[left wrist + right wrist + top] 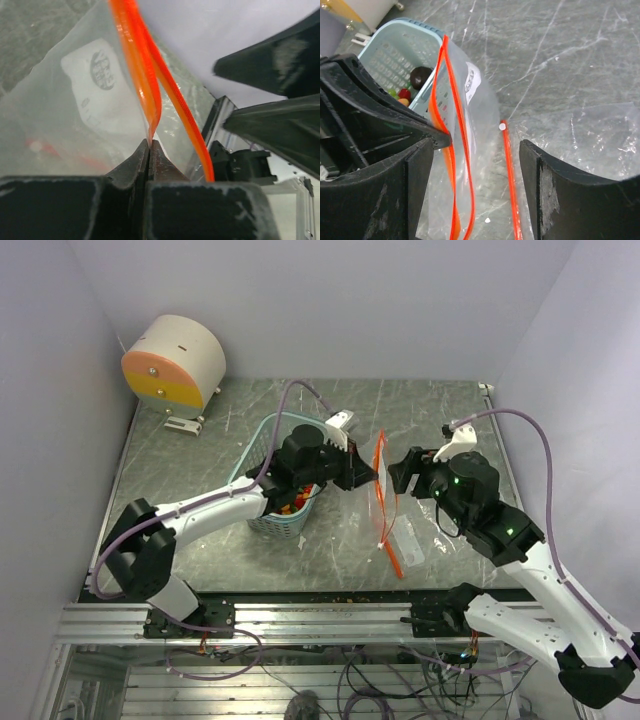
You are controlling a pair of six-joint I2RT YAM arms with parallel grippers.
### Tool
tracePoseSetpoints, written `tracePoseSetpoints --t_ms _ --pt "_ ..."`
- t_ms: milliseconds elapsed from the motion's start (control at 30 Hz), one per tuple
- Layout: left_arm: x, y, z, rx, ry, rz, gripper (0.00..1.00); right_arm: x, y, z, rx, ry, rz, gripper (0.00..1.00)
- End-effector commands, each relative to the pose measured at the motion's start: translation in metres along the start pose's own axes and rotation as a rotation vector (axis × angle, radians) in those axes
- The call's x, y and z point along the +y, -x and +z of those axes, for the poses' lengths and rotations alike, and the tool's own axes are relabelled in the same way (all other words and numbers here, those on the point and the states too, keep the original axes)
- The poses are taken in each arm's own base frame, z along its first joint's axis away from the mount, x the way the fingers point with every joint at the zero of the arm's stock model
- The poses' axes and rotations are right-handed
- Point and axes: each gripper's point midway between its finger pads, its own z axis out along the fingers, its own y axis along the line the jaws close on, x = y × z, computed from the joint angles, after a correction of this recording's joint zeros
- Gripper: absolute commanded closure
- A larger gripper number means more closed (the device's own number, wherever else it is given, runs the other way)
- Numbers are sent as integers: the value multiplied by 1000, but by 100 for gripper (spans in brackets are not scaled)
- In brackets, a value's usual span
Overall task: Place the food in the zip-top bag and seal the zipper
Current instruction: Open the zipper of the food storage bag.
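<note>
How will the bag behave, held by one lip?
Likely floppy: the bag hangs creased from the left claw, which pinches one zipper strip. Probably light, being thin clear film. Its mouth may gape, as the other strip hangs free.

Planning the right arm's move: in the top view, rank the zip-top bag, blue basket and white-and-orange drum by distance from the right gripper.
1. zip-top bag, just left of the right gripper.
2. blue basket, farther left.
3. white-and-orange drum, far-left corner.
</note>
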Motion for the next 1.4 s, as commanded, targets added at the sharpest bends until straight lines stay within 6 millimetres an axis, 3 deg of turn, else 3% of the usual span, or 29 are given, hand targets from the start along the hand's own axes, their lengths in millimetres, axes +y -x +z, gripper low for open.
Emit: tracePoseSetpoints --t_ms 0,233,367,500,700,733,800,833,867,1000,1133,1233,1267,1367 --pt "-39 21 -14 -59 -173 69 93 17 0 -2 1 102 -33 33" --pt "-40 23 -18 -66 -166 66 93 23 -16 -1 36 150 -32 44" --pt "-45 28 -21 -67 -173 71 93 1 -30 6 57 34 -21 72" --pt "-53 33 -30 -78 -194 75 93 -9 -41 12 65 -15 -12 73" --pt "-64 35 -33 -96 -246 51 93 6 -56 28 93 45 26 69" --pt "-64 34 -32 -94 -255 43 93 6 -58 29 96 48 30 72" --pt "-65 32 -30 -91 -265 35 93 5 -60 31 99 39 32 87" --pt "-64 31 -30 -88 -262 33 93 0 -60 31 98 9 34 99" --pt "-62 31 -31 -86 -250 40 93 -14 -57 30 81 -67 37 100" --pt "-26 30 -43 -40 0 77 93 -74 -44 4 12 -404 68 100" --pt "30 31 -69 -28 364 52 93 -99 -29 -18 -60 -538 104 100" --pt "53 30 -78 -22 516 15 88 -96 -26 -17 -72 -523 116 100" --pt "53 31 -76 -23 518 9 82 -90 -25 -13 -66 -490 112 100" --pt "44 35 -63 -40 459 -16 51 -69 -23 -1 -61 -371 94 100"
